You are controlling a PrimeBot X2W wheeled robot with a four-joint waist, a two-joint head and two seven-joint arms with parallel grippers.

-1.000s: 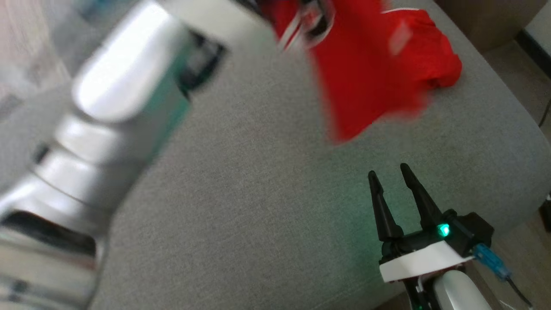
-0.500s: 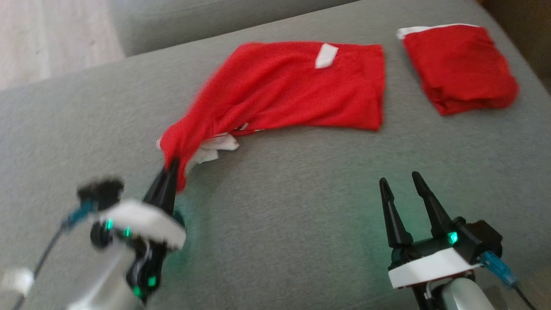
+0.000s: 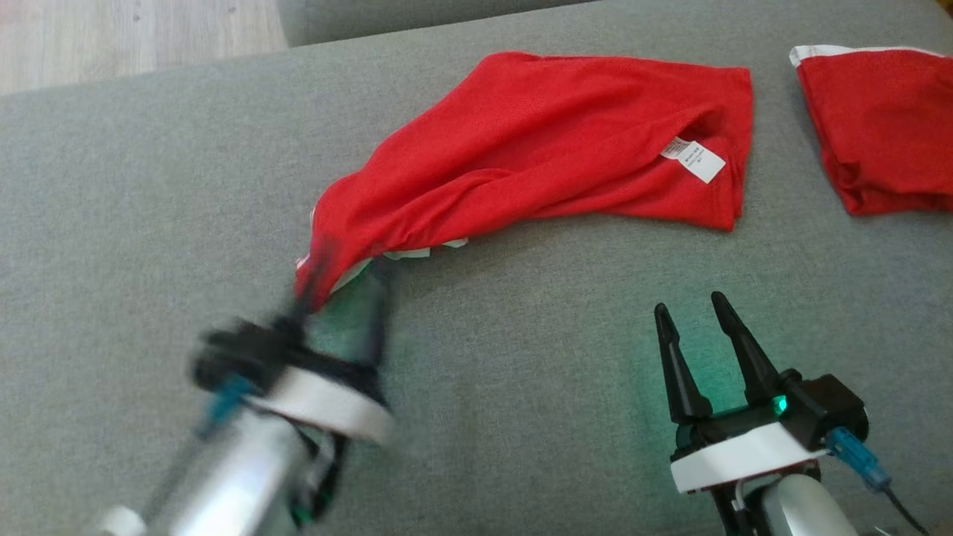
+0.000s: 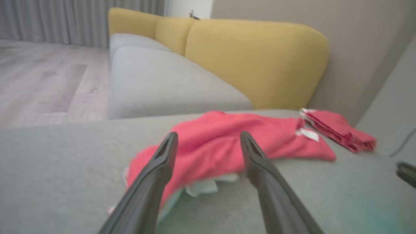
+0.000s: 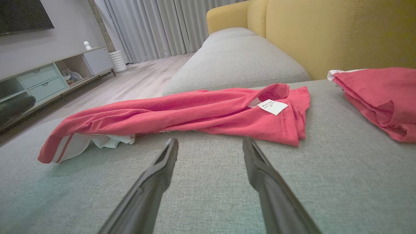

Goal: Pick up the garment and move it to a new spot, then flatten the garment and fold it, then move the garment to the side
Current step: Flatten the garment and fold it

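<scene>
garment [image 3: 558, 141] [image 4: 227, 139] [image 5: 195, 110]: red, lying unfolded and rumpled on the grey sofa seat [image 3: 521, 372]. it runs lengthwise across the seat, bunched and narrow at its left end and wider at its right end. a white label [image 3: 692, 158] [image 5: 273, 105] lies exposed near the right end. a white striped edge [image 3: 417, 251] [image 5: 81, 146] shows from under the red cloth at the left end.

left pincer [image 3: 348, 275] [image 4: 208, 135]: blurred in the head view. jaws stand wide apart, gripping nothing. the left end of the garment lies at the fingertips, and in the left wrist view it shows between the two fingers. contact between fingers and cloth cannot be confirmed.

right pincer [image 3: 691, 304] [image 5: 210, 140]: jaws apart and empty, over bare seat. it sits on the near side of the garment, clear of it, below the garment's right end in the head view.

folded red garment [image 3: 878, 119] [image 4: 338, 128] [image 5: 380, 94]: a separate item on the same seat, to the right of the task garment and not touching it.

surroundings: yellow backrest [image 4: 253, 61] [image 5: 325, 32] behind the seat; wooden floor [image 3: 112, 30] at the far left.
</scene>
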